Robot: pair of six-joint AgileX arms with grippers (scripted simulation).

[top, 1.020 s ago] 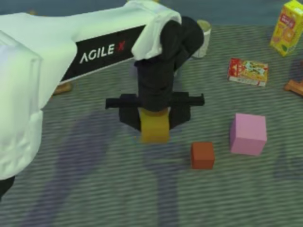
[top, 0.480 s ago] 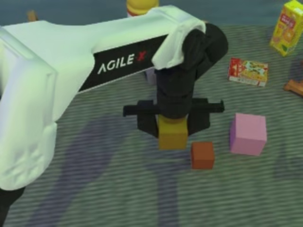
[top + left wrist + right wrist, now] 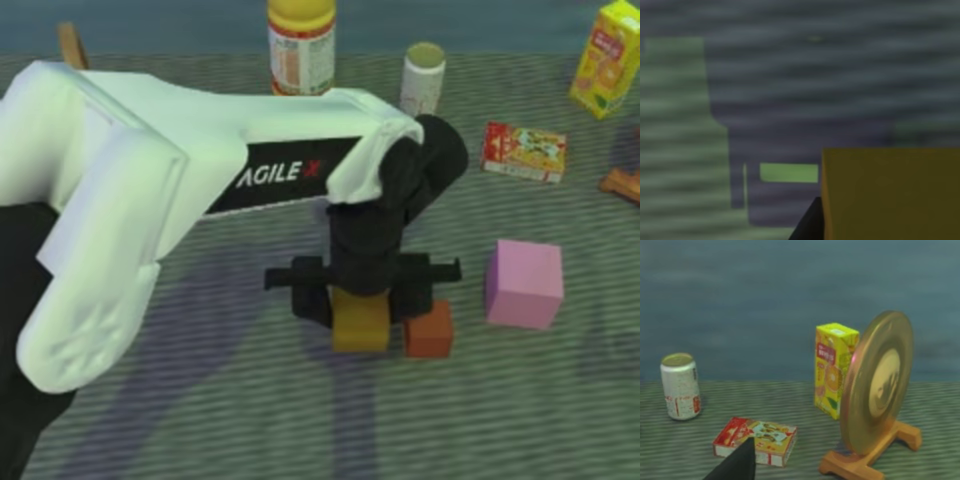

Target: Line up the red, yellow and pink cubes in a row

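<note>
My left gripper (image 3: pixel 362 298) is shut on the mustard-yellow cube (image 3: pixel 360 322), holding it just left of the small orange-red cube (image 3: pixel 430 331) with a narrow gap between them. The light pink cube (image 3: pixel 524 283) stands to the right of the red one, slightly farther back. In the left wrist view the yellow cube (image 3: pixel 890 195) fills the lower right corner above the striped cloth. My right arm is out of the top view. Only a dark edge of my right gripper (image 3: pixel 737 465) shows in the right wrist view.
Along the back stand a yellow-capped bottle (image 3: pixel 300 45), a can (image 3: pixel 422 78), a flat red printed box (image 3: pixel 524 151) and a yellow juice carton (image 3: pixel 605 58). A golden disc on a wooden stand (image 3: pixel 880 385) sits at the right edge.
My left arm has carried the yellow cube to the right and toward the front, lowering it beside the red cube. The bottle and can at the back are now uncovered.
</note>
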